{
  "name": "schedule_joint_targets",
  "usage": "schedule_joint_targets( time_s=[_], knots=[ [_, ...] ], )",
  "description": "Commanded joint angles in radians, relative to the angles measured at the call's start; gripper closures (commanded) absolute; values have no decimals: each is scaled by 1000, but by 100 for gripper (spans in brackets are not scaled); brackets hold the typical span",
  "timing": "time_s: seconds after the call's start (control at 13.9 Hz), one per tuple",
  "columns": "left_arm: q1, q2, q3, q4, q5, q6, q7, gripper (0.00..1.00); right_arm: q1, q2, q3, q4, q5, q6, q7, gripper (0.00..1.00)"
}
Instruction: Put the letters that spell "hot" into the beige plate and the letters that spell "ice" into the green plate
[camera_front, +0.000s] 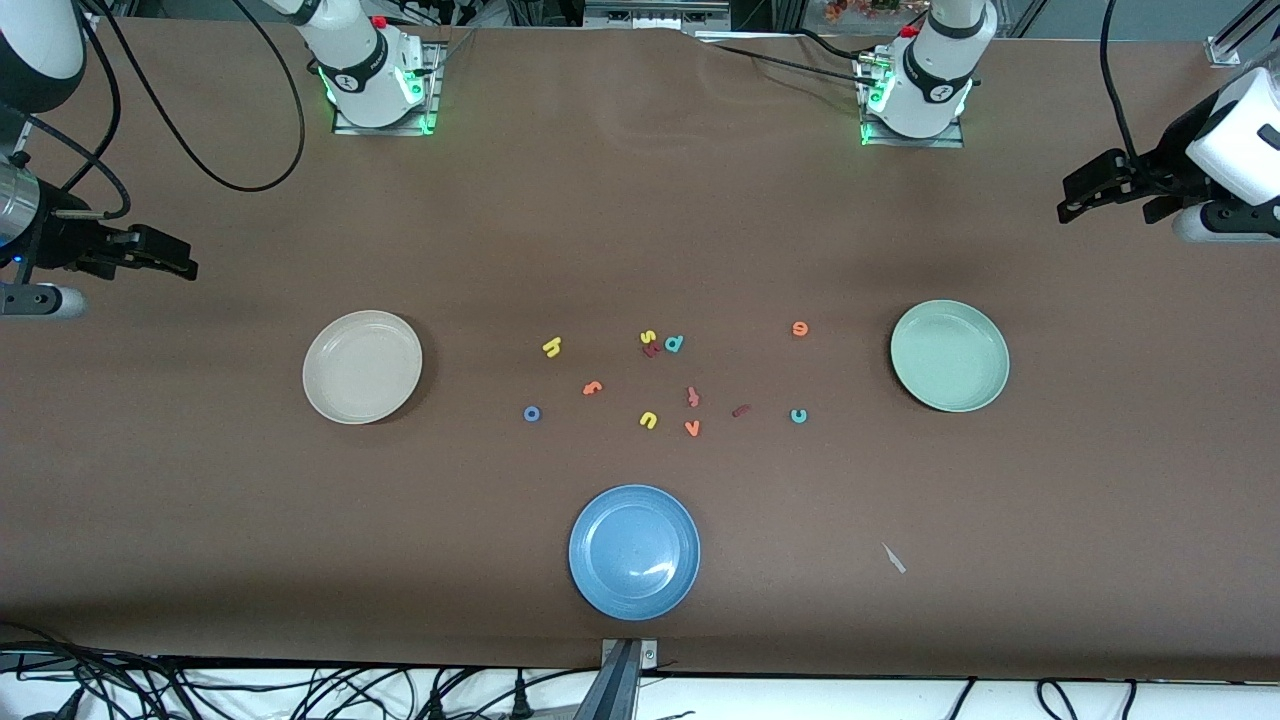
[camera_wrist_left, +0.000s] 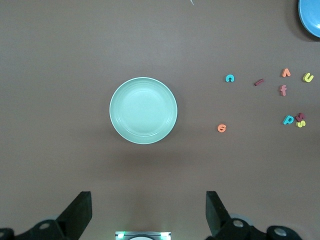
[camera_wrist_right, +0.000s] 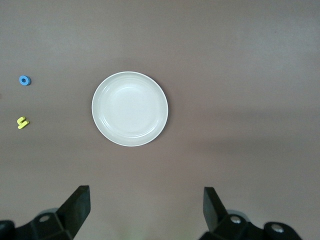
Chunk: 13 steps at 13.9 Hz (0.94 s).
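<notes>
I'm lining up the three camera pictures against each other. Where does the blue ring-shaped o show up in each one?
Front view: the blue o lies on the table between the beige plate and the yellow u.
Left wrist view: not in it.
Right wrist view: the blue o sits near the picture's edge, beside the yellow h.
Shared landmark: the beige plate, seen in the front and right wrist views.

In the left wrist view the blue plate (camera_wrist_left: 311, 17) is cut off at the corner, showing only part of its rim. A small dark red piece (camera_front: 651, 350) lies partly under the yellow s (camera_front: 647, 337), its shape too small to tell. In both wrist views only the 2 fingertips (camera_wrist_left: 80, 210) of each claw show.
</notes>
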Motion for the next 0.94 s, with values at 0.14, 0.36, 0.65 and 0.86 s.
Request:
schedule_joint_targets(
  time_s=[0.14, 0.36, 0.65, 0.86],
  knots=[
    [-194, 18, 188, 28, 23, -4, 14, 0, -4, 9, 0, 27, -12, -26, -16, 0],
    [-206, 20, 187, 51, 24, -6, 8, 0, -1, 7, 0, 25, -12, -28, -13, 0],
    [-206, 24, 187, 52, 24, -9, 6, 0, 1, 7, 1, 27, -13, -28, -10, 0],
    [-205, 26, 187, 52, 24, -9, 8, 0, 2, 7, 1, 25, -12, -28, -7, 0]
  ],
)
